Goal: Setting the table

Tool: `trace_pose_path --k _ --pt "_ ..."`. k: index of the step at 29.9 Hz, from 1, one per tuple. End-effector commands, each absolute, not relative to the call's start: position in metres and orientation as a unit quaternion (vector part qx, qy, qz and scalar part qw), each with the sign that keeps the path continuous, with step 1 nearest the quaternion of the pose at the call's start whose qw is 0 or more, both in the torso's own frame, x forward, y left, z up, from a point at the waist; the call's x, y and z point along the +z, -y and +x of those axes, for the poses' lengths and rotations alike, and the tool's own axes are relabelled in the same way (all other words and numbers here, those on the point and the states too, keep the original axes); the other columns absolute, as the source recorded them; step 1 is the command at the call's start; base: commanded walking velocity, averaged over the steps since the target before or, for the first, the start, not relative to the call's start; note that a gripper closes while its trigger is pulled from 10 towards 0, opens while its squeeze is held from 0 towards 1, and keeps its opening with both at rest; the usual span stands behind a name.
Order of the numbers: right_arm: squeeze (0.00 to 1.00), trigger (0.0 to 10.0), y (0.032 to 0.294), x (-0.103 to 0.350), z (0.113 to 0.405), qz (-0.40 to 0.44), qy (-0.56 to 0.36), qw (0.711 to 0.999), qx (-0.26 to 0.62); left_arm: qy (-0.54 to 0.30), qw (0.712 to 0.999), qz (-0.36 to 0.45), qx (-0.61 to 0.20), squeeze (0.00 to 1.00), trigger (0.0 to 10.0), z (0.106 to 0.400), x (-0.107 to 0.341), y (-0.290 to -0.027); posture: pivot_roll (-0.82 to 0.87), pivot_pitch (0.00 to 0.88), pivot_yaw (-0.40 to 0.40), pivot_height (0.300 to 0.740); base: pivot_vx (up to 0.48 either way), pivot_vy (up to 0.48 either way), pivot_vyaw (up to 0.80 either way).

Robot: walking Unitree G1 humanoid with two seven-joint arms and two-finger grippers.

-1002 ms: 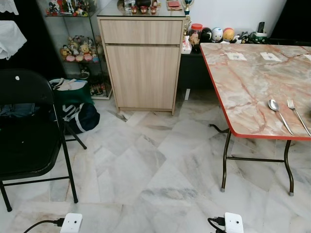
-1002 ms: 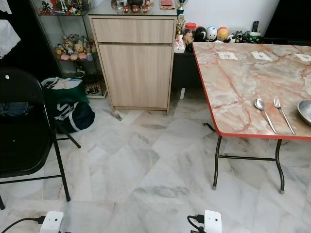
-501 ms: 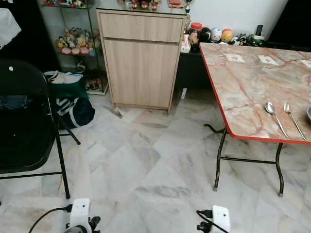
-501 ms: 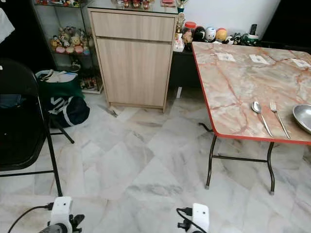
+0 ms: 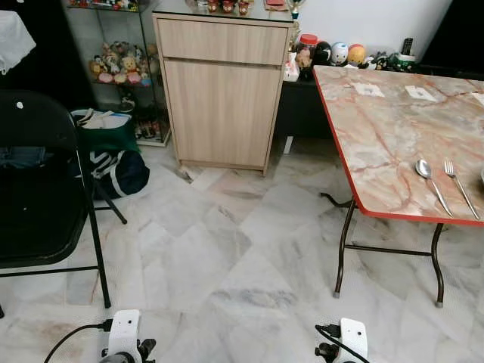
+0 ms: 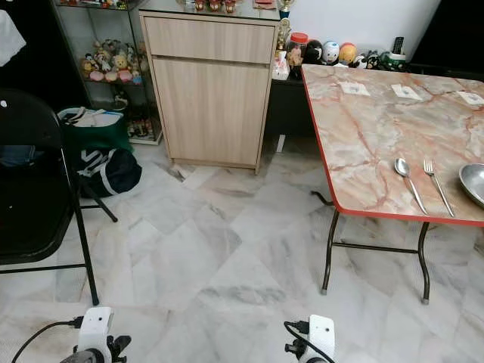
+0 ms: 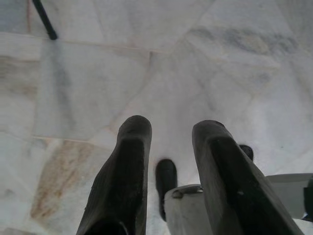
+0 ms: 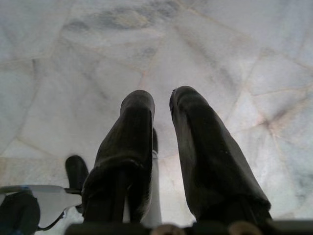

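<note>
I saw a spoon [image 6: 407,181] and fork [image 6: 437,184] lying side by side near the marble bench's [image 6: 378,121] red front edge, a metal plate [image 6: 475,181] just beside them. Left tool [image 7: 168,142] and right tool [image 8: 161,122] hung over the floor, each empty, fingers slightly spread.

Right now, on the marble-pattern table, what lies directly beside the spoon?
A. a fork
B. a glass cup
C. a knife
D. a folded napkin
A. A fork lies next to the spoon near the front edge of the table, the two about parallel and apart; a metal plate sits further to the robot's right.
</note>
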State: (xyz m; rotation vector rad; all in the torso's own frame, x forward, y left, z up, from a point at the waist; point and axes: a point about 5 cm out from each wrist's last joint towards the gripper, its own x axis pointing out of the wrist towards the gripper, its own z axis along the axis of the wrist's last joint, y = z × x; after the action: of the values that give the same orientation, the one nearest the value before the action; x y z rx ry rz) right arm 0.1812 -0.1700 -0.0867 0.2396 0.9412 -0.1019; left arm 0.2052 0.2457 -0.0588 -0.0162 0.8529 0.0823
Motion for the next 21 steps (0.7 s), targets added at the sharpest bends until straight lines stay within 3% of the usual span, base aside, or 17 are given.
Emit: trace_pose_path --k 1,11,21 --pt "0.0 10.0 0.173 -0.089 0.175 0.126 -0.454 0.88 -0.059 -0.421 0.906 0.002 0.034 0.0 10.0 0.206 -0.058 -0.247 0.21 0.0 -0.046 0.74 0.0 0.0 0.0" --pt "0.0 10.0 0.158 -0.097 0.158 0.143 -0.461 0.873 -0.065 -0.419 0.907 0.009 0.04 0.0 10.0 0.206 -0.056 -0.254 0.21 0.0 -0.056 0.74 0.0 0.0 0.0" --pt "0.0 10.0 0.16 -0.101 0.146 0.13 -0.472 0.87 -0.065 -0.436 0.899 0.011 0.04 0.0 10.0 0.192 -0.065 -0.249 0.19 0.0 -0.082 0.74 0.0 -0.454 0.0"
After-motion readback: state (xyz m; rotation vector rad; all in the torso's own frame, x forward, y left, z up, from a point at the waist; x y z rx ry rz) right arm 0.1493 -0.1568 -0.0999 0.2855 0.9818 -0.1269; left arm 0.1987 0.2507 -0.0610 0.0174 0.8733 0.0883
